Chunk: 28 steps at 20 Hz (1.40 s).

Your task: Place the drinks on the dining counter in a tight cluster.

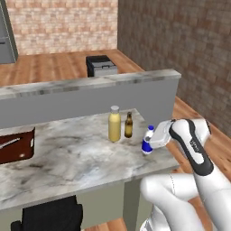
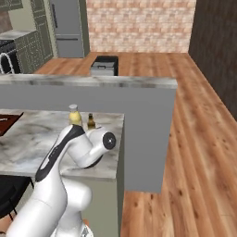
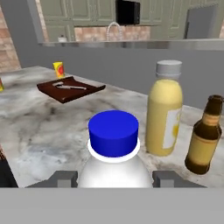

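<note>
- Gripper (image 3: 114, 178) holds the small round blue-capped bottle (image 3: 113, 151) between its two fingers, upright on the veined marble counter (image 1: 67, 153).
- Yellow bottle (image 1: 114, 124) and brown glass bottle (image 1: 128, 125) stand near.

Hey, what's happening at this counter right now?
A white robot arm has its gripper closed around the small blue-capped bottle, which sits upright at the right end of the marble counter. The tall yellow bottle and the brown glass bottle stand side by side just beyond it, near the raised ledge. A dark board lies at the counter's left end.
</note>
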Available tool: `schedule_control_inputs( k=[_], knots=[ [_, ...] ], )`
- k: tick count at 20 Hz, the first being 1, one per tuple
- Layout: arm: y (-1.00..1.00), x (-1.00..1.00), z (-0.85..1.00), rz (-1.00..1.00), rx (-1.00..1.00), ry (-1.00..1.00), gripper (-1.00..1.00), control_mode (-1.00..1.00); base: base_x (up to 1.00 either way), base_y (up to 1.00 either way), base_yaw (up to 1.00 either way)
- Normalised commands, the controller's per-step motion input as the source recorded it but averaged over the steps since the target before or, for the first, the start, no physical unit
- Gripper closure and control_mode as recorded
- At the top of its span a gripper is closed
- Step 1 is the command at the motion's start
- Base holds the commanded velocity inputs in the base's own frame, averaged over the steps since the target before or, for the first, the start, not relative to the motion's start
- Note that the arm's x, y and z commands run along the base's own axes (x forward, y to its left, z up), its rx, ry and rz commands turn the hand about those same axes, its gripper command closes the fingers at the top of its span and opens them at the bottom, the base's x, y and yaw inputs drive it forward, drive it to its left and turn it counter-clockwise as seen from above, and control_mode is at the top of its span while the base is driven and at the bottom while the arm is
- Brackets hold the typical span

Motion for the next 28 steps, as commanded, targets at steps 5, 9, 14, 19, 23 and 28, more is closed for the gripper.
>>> schedule_control_inputs(
  k=[5,9,14,19,23,28],
  knots=[
    [0.01,0.07,-0.49,0.0,0.08,-0.03,1.0,-1.0,0.0,0.0,0.0],
    [0.13,0.12,-0.37,0.0,0.06,-0.1,1.0,-1.0,0.0,0.0,0.0],
    [0.3,0.21,-0.27,0.0,0.02,-0.11,1.0,-1.0,0.0,0.0,0.0],
    [0.45,0.26,-0.15,-0.01,0.0,-0.07,1.0,-1.0,0.0,0.0,0.0],
    [0.47,0.16,-0.09,-0.04,0.0,0.0,1.0,-1.0,0.0,0.0,0.0],
    [0.3,0.1,-0.07,-0.03,0.0,0.0,1.0,-1.0,0.0,0.0,0.0]
  ],
)
